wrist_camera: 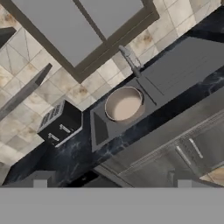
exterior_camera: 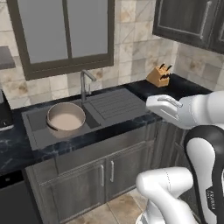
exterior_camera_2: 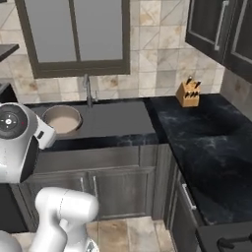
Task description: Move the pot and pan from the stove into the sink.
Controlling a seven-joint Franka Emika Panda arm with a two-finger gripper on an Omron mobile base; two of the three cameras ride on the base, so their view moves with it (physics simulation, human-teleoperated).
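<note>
Upright in the sink (exterior_camera: pixel 37 122), against its left half: the pot (exterior_camera: pixel 65 118), with the faucet (exterior_camera: pixel 85 83) just behind and the ribbed drainboard (exterior_camera: pixel 116 105) to the right. Seems to rest on the basin floor, rim clearly above the black table (exterior_camera: pixel 13 151).

Looks round and deep, tan-beige outside with a pale, bare inside and nothing in it. Side handles too small to make out from here.

Likely heavy for its size, being metal, and rigid, with no give under a pinch. Smooth wall, so probably slippery. Best taken by pinching the rim, one finger inside and one outside, or by a side handle if one can be reached. Too wide to span across the body. Not fragile, though a drop into the basin would knock hard.

Fingers (wrist_camera: pixel 40 178) spread wide apart and holding nothing, looking down on the sink from well above, well apart from the pot. Toaster (wrist_camera: pixel 61 122) on the table near the sink's far end in the hand view; knife block (exterior_camera: pixel 159 75) in the corner on the other side.

Judging by this, pot's part of the task done; pan left to fetch from the stove.
</note>
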